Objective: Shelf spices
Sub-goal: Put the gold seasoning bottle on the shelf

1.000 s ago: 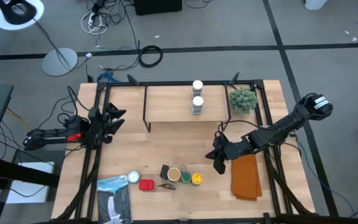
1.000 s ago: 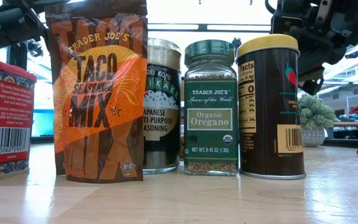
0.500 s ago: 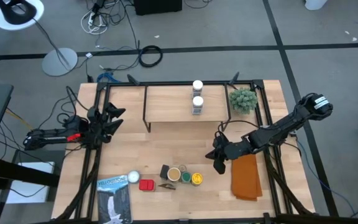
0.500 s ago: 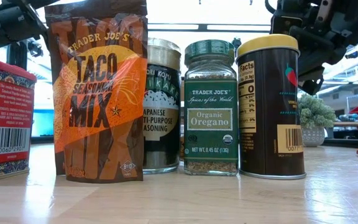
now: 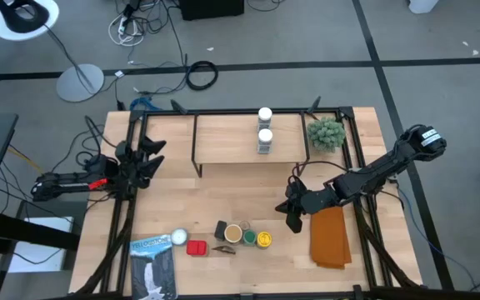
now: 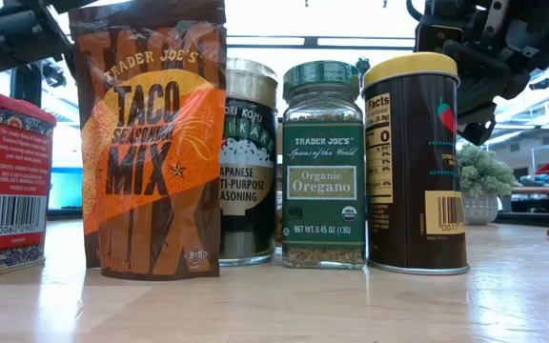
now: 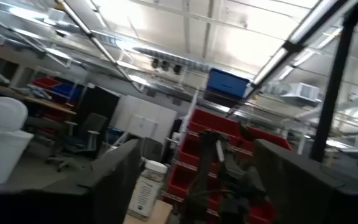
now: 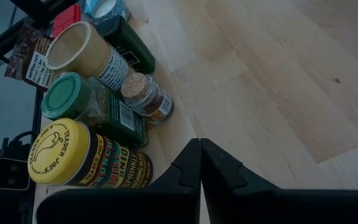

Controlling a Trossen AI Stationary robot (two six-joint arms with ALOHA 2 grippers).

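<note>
The spices stand in a row near the table's front edge: a red tin, a taco mix packet, a dark jar, a green-lidded oregano jar and a yellow-lidded tin. The shelf stands at the far side, with two white-lidded jars on its board. My right gripper hovers shut just right of the row, slanting down beside the yellow-lidded tin. My left gripper stands open at the table's left edge and holds nothing.
An orange folded cloth lies right of my right gripper. A blue-and-white booklet lies at the front left. A small green plant stands beside the shelf's right end. Bare wood lies between the shelf and the row.
My left gripper's fingers have spread a little wider at the table's left edge. My right gripper and the spices have kept still.
</note>
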